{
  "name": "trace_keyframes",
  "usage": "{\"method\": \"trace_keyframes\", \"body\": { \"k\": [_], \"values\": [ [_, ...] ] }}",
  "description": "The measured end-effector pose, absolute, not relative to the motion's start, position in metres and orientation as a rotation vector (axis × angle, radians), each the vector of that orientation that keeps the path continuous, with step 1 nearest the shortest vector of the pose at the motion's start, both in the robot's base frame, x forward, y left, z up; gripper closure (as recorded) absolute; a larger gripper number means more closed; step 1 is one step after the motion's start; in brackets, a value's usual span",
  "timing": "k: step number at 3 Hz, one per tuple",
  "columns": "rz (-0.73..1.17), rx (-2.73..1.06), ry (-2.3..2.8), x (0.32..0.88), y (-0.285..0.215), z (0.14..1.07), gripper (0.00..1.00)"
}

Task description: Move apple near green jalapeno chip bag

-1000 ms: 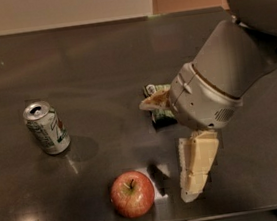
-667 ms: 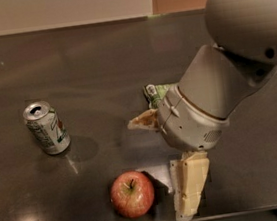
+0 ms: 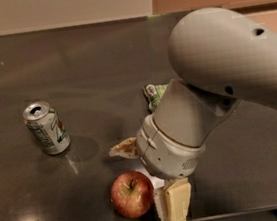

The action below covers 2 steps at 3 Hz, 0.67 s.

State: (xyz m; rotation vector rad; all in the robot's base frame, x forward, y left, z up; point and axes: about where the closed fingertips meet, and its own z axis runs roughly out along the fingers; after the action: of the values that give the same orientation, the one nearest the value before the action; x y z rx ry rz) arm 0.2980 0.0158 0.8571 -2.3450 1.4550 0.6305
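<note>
The red apple (image 3: pixel 131 194) with yellowish patches stands on the dark table (image 3: pixel 72 65) near its front edge. My gripper (image 3: pixel 148 180) is open and low over the table, just right of the apple. One cream fingertip (image 3: pixel 123 148) is above the apple's upper left. The other finger (image 3: pixel 173 210) is close against its right side. The apple rests on the table. The green jalapeno chip bag (image 3: pixel 155 95) shows only as a small crinkled green and white corner behind my arm; the rest is hidden.
A silver-green soda can (image 3: pixel 46 128) stands upright at the left. My large grey arm (image 3: pixel 224 66) covers the middle right of the table. The table's front edge runs just below the apple.
My arm has swung left and forward toward the apple. The fingers have come from right of the apple to either side of it. The apple and can have not moved.
</note>
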Motion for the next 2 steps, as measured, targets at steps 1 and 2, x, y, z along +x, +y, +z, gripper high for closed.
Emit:
{"method": "trace_keyframes", "body": {
  "k": [1, 2],
  "values": [
    [0.627, -2.328, 1.481, 0.2988, 0.0172, 0.8502, 0.29],
    [0.625, -2.318, 1.492, 0.2995, 0.0163, 0.8489, 0.52]
  ]
}}
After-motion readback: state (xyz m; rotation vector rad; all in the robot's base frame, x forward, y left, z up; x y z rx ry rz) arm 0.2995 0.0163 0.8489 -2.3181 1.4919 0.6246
